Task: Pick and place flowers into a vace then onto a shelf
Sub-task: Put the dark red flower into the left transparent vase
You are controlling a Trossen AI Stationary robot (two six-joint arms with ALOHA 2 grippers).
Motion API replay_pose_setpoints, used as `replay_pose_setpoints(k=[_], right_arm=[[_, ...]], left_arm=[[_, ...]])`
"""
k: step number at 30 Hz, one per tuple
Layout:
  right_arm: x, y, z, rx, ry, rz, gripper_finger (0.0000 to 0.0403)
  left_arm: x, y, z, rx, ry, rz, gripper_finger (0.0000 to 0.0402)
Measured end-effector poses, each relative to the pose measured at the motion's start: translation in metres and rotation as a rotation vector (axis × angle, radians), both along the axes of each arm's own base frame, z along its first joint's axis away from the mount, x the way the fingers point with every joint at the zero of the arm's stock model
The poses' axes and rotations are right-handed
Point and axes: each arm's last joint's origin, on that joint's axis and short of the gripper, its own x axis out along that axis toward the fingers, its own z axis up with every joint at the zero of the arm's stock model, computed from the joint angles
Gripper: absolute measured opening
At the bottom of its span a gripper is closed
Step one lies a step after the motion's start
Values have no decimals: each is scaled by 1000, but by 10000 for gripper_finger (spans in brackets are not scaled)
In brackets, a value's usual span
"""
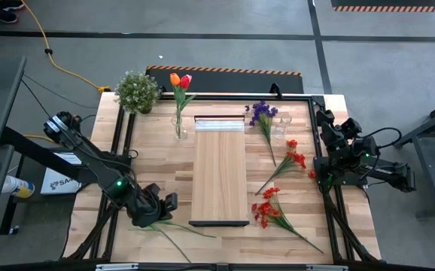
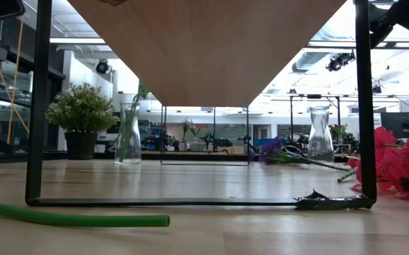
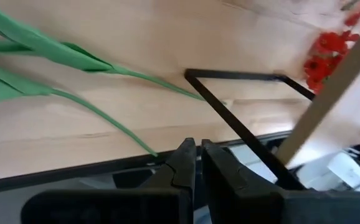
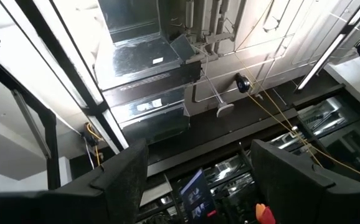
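Two green flower stems with leaves lie flat on the tabletop near its near left edge, also seen in the high view and low view. Their blossoms are hidden. My left gripper hovers over them, shut, with nothing between its fingers. A glass vase at the back holds an orange and a red tulip. The shelf stands mid-table. My right gripper waits at the right edge, pointing upward, open.
A purple sprig and an empty glass vase lie right of the shelf. Two red sprays lie further right and near. A potted green plant stands at the far left corner. The shelf's black leg frame is close ahead.
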Motion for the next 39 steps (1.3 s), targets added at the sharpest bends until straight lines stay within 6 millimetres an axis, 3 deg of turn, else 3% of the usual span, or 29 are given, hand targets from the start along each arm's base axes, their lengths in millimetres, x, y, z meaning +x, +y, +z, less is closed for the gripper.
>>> replay_pose_setpoints(k=[9, 21, 32, 39], right_arm=[[0, 0, 0, 0, -1, 0, 271], [-1, 0, 1, 1, -9, -13, 272], [-2, 0, 2, -3, -29, -10, 271], [-2, 0, 2, -4, -28, -12, 272]], left_arm=[[-1, -1, -9, 13, 85, -23, 62], [18, -24, -33, -84, 129, -84, 62], [2, -36, -35, -125, 219, -175, 62], [-3, -33, -38, -118, 308, -198, 62]])
